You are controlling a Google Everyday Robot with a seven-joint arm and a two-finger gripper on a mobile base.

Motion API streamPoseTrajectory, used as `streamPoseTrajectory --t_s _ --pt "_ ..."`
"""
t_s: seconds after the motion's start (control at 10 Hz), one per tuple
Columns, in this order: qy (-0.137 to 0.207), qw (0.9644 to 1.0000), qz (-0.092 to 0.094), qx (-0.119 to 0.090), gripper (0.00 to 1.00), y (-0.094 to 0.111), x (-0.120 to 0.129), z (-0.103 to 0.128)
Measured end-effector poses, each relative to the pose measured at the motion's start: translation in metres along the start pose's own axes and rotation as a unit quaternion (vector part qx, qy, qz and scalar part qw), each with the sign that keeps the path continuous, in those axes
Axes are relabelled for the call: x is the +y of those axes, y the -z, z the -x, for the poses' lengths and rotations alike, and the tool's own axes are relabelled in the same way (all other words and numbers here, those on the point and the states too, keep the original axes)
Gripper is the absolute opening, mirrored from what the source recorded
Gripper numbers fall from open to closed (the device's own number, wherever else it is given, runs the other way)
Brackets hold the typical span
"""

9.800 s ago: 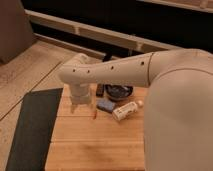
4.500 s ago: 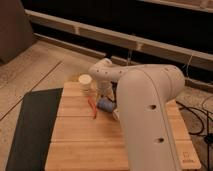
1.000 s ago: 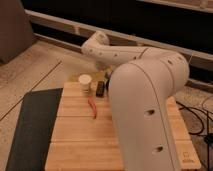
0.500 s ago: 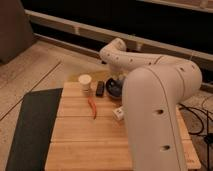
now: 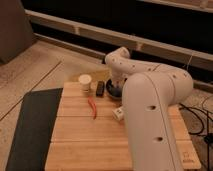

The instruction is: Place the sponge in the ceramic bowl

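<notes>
- Camera view, the only one: wooden counter (image 5: 80, 135) w/ a dark mat (image 5: 32, 125) along its left edge.
- The arm (image 5: 150, 95) ran from the big white body at right up to a bend, then dropped down to the counter's far edge.
- The claw (image 5: 116, 86) sat at the end of that drop, right over the ceramic bowl (image 5: 111, 93) and low, just above the rim. Only the bowl's left part showed; the rest was hidden behind the wrist.
- Claw state: couldn't tell whether it was clenched or released, as the tip merged w/ the dark bowl.
- Sponge: not seen as a separate thing anywhere on the bare counter. Judged to be either in the claw or down in the bowl beneath it, both hidden. Its long axis couldn't be read.
- Key relation: claw and bowl were stacked vertically w/ no sideways offset to close, so whatever came next looked like an up/down matter, not a reach across.
- The scene fit two stages: sponge held over the bowl awaiting release, or already lying in it w/ the claw about to clear.
- Nearby: black block (image 5: 100, 88) just left of the bowl, cream cup (image 5: 85, 82) further left, red pepper-like strip (image 5: 92, 107) nearer the camera, white bottle (image 5: 118, 114) part-hidden by the arm.
</notes>
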Motion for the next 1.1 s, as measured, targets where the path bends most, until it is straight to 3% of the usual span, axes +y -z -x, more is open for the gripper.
streamPoseTrajectory --t_s 0.6,0.7,1.1 --pt "0.041 0.9988 0.021 0.017 0.74 -0.006 0.039 0.007" --pt "0.043 0.9987 0.021 0.018 0.8 -0.006 0.04 0.007" --pt "0.041 0.9988 0.021 0.018 0.8 -0.004 0.04 0.008"
